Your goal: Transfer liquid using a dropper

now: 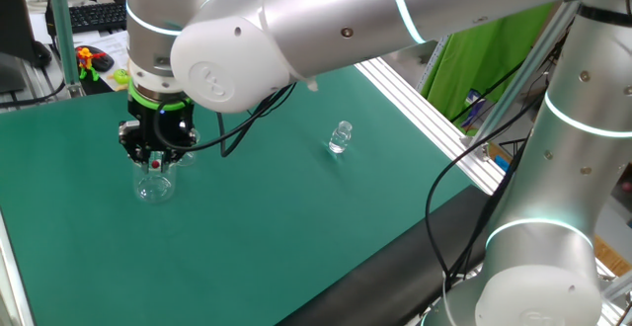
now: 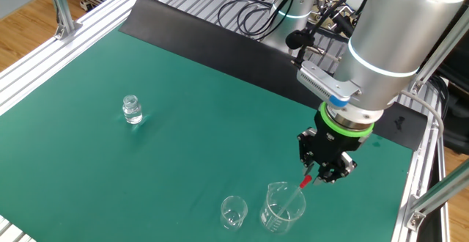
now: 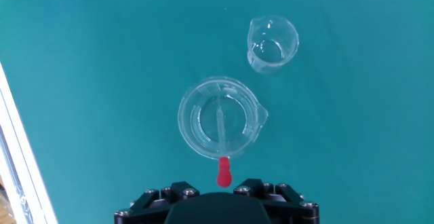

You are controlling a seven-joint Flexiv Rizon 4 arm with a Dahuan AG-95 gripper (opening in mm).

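Note:
The dropper (image 3: 222,130) leans in the larger glass beaker (image 3: 184,119), its clear stem down inside and its red bulb (image 3: 224,172) sticking out over the rim. My gripper (image 3: 215,183) hangs right above it. Its black jaws stand close on either side of the red bulb, with a sliver of green mat showing on each side. In the other fixed view the red bulb (image 2: 306,181) shows just below the gripper (image 2: 322,174), above the beaker (image 2: 282,209). In one fixed view the gripper (image 1: 153,156) covers the top of the beaker (image 1: 153,186).
A smaller glass beaker (image 3: 272,44) stands next to the large one, also seen in the other fixed view (image 2: 233,213). A small clear vial (image 2: 132,110) stands apart on the green mat (image 2: 183,125). Aluminium rails edge the table (image 1: 434,119).

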